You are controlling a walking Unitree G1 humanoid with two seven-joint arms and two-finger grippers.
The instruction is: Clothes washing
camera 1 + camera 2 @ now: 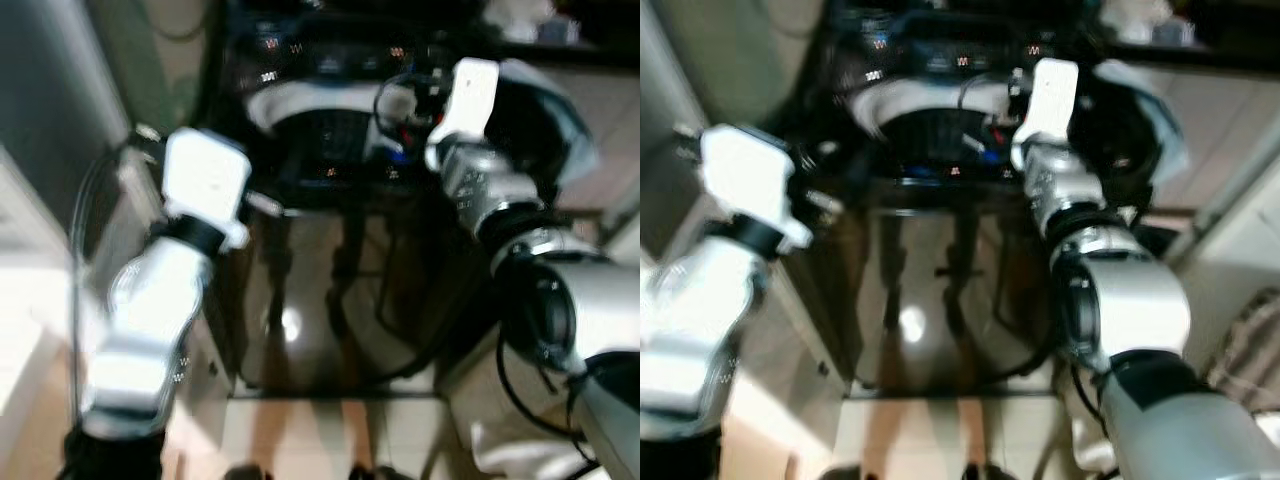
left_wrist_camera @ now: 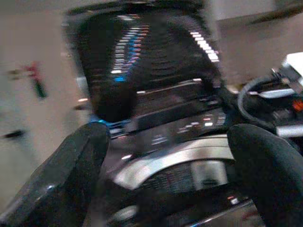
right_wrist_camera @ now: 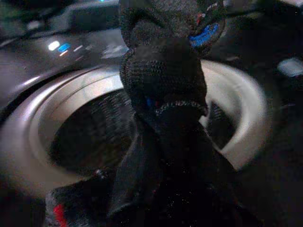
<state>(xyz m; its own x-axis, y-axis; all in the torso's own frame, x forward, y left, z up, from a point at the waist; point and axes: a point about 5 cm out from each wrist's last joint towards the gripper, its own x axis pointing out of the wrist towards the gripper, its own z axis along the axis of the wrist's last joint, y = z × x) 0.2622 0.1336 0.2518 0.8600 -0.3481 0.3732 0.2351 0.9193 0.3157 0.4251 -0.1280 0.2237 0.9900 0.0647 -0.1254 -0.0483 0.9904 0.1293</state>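
A dark top-loading washing machine [image 1: 330, 300] stands in front of me, its drum [image 3: 90, 137] open inside a white rim [image 3: 246, 123]. My right gripper [image 1: 400, 125] hangs over the drum's right side, shut on a dark knitted garment [image 3: 163, 118] with small blue and red marks. The garment dangles above the opening and hides the fingers in the right wrist view. My left gripper [image 2: 165, 156] is held at the machine's left front corner, open and empty, its black fingers [image 2: 71, 175] spread wide and facing the drum.
The machine's dark lid [image 2: 142, 56] stands raised at the back, behind a control panel [image 1: 330, 50] with small lights. A pale wall [image 1: 40, 120] is close on the left. A striped cloth [image 1: 1250, 350] lies low on the right. The views are blurred.
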